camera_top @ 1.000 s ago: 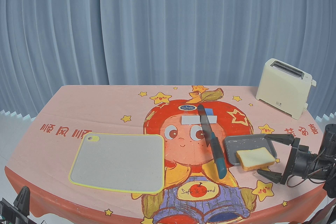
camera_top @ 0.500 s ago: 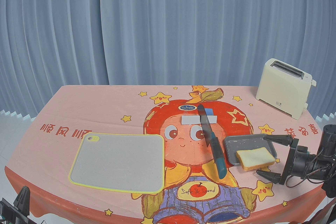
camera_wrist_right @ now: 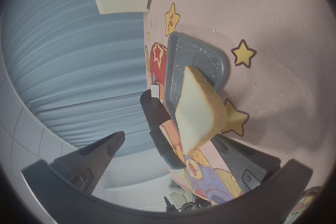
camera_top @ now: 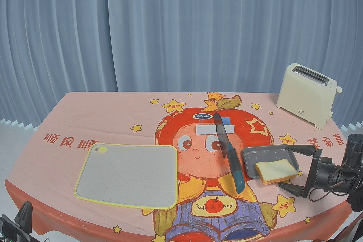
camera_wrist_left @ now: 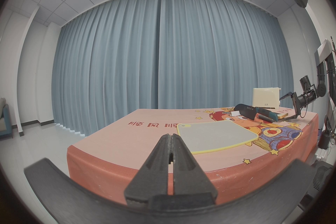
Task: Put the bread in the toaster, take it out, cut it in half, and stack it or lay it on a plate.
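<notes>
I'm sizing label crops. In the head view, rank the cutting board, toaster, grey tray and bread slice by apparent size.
1. cutting board
2. toaster, though it stands farthest back
3. grey tray, partly covered
4. bread slice, lying over the tray's near edge

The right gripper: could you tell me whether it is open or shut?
Open. The right gripper has its fingers wide apart, holding nothing; the bread lies loose, partly on the grey tray.

A bench (camera_top: 113, 114) draped in a pink cartoon cloth (camera_top: 94, 121) carries a grey cutting board (camera_top: 128, 174) at left, a teal-handled knife (camera_top: 230, 154) crossing a white card (camera_top: 206, 129), a grey tray (camera_top: 261, 154) and a cream toaster (camera_top: 307, 95) at far right.
</notes>
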